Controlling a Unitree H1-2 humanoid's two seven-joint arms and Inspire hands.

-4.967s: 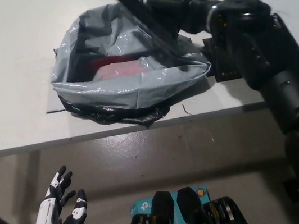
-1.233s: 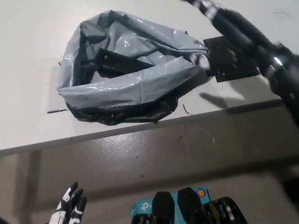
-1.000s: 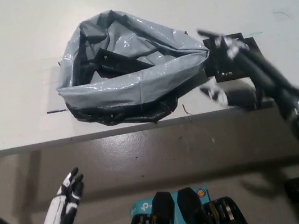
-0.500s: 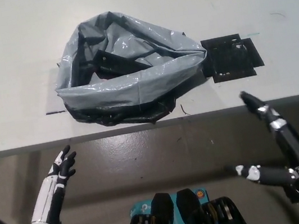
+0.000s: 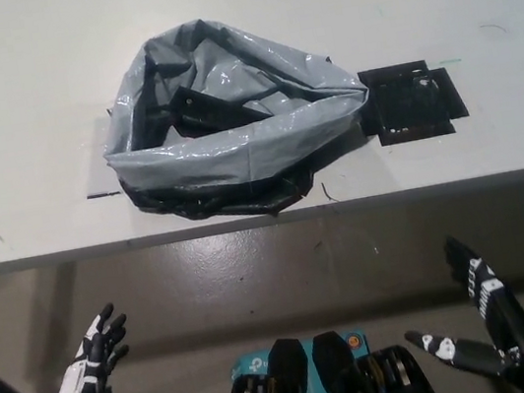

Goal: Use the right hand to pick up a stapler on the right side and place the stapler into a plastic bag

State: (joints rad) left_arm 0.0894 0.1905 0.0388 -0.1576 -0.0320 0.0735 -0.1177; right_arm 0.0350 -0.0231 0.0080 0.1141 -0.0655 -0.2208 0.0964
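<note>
- White table (image 5: 17, 96) fills the upper half of your head view; its front edge runs straight across the middle, with grey-brown floor (image 5: 253, 268) below it.
- You have the grey bag (image 5: 236, 156) lying on the table near that front edge, crumpled, with its mouth gaping upward and its glossy rim folded over.
- You can see the stapler (image 5: 211, 108) inside the bag: a long black shape lying at a slant in the back part of the opening, with the plastic all around it.
- You find a black square pad (image 5: 412, 103) flat on the table just beside the bag's right side, with nothing on it.
- Your right hand (image 5: 486, 320) is down at the lower right, below the table edge and well apart from the bag; its fingers are spread and it holds nothing.
- Your left hand (image 5: 96, 354) rests at the lower left, also below the table edge, with its fingers apart and empty.
</note>
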